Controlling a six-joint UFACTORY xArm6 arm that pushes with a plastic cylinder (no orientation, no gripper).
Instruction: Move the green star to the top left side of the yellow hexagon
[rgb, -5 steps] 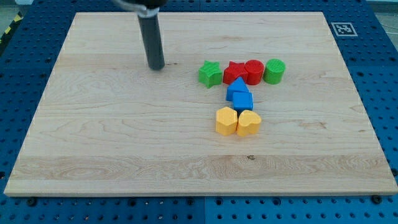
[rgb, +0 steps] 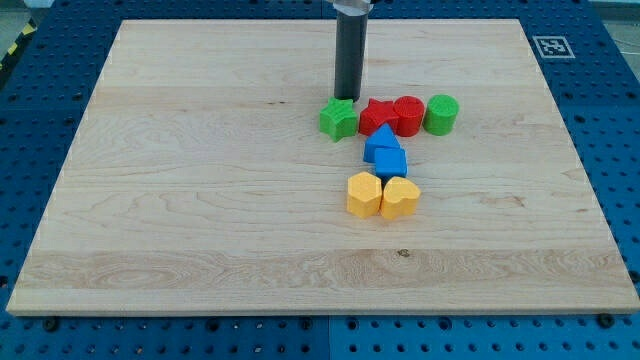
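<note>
We have my tip (rgb: 349, 98) planted on the pale wooden board (rgb: 180, 200) right at the top edge of the small green star block (rgb: 338, 119) — touching it or a hair off, we can't quite tell. The tool is a plain dark rod, nothing to spread or pinch, and it holds nothing. The star sits at the left end of a row, hard against the red star block (rgb: 377, 116), well above the yellow hexagon block (rgb: 364, 194) it must end up beside.

As we judge it, a push straight down the view sends the star past the left of the blue blocks, toward the hexagon's upper left — but an off-centre shove could spin it away or drag the red star along.

The count: two green — star and green cylinder (rgb: 441, 114); two red — star and red cylinder (rgb: 408, 115); two blue, the blue pointed block (rgb: 380, 141) and the blue cube-like block (rgb: 391, 162); two yellow — hexagon and yellow heart block (rgb: 400, 198).
</note>
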